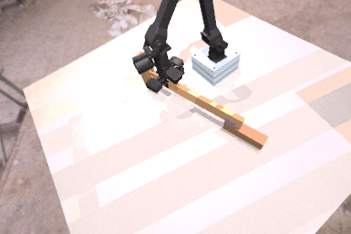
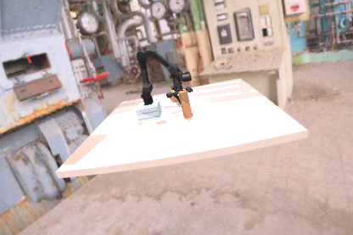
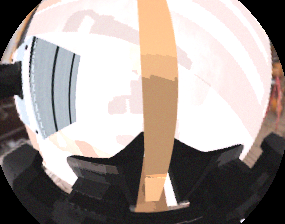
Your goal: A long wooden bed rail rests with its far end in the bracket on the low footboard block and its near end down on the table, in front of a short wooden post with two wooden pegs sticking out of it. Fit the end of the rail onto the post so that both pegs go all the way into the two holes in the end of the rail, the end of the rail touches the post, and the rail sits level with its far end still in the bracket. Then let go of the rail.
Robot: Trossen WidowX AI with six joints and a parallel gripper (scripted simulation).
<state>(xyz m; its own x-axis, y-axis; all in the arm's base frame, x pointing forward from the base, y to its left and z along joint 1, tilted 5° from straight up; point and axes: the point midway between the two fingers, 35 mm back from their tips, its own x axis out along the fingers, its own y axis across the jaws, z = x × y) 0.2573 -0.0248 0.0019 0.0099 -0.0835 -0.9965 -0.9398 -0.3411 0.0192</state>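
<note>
Upper centre of the top view: one black jointed arm, one black two-fingered gripper [image 1: 165,81] [image 2: 179,93] [image 3: 151,133], closed to a narrow gap on one long tan wooden rail [image 1: 207,103] [image 3: 160,100]. The rail runs from between the fingers toward lower right, its far end at one brown wooden footboard block [image 1: 246,135]. The exterior view shows the upright brown wooden post's [image 2: 186,105] broad face, mostly hidden from above.

The claw [image 1: 165,81] [image 2: 180,93] [image 3: 151,133] hides the rail's [image 1: 207,103] [image 3: 160,100] near end from above, leaving the peg fit unreadable.
</note>
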